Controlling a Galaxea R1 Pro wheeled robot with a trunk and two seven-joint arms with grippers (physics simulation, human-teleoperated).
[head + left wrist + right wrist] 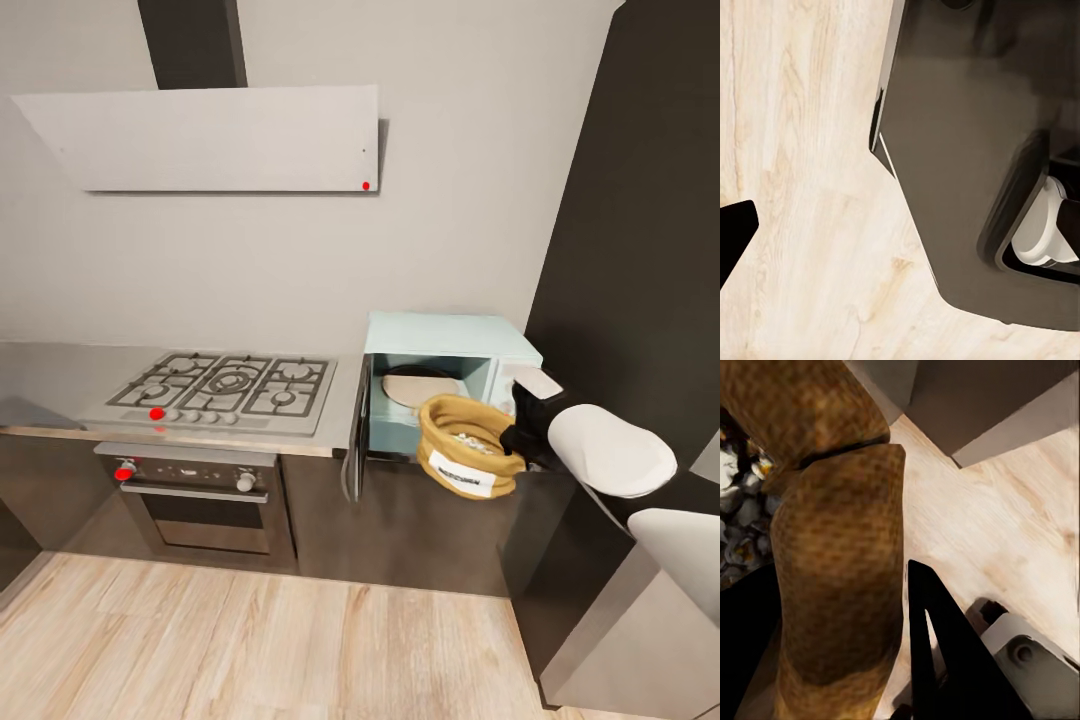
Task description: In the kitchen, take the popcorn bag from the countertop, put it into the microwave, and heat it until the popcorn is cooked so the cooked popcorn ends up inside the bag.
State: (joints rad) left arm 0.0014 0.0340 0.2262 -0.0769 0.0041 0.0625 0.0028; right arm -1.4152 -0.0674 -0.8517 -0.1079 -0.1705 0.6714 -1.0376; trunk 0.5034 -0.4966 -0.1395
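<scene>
Our right gripper [515, 437] is clamped on the rolled rim of the small tan-brown paper popcorn bag [466, 446], holding it in the air just in front of the open microwave. In the right wrist view we see the bag's woven brown wall [840, 585] pinched between our two dark fingers [945, 652], with pale whitish popcorn [739, 521] heaped inside. Of our left gripper [731, 236] we see both dark fingertips wide apart, one over the pale wooden floor [802, 150], so its jaws stand open.

Going from large to small: we face the pale grey kitchen wall [250, 260] with the white slanted hood [210, 135] on it. Below runs the long reflective grey countertop [50, 375] over dark cabinet fronts, carrying the steel gas hob [225, 390], with the black-and-steel oven [205, 495] under it. Right of the hob stands the boxy pale blue microwave [450, 335], its door [356, 440] swung open to the left and a round pale turntable plate [415, 385] lying inside. The bag's white label [460, 470] faces us.
</scene>
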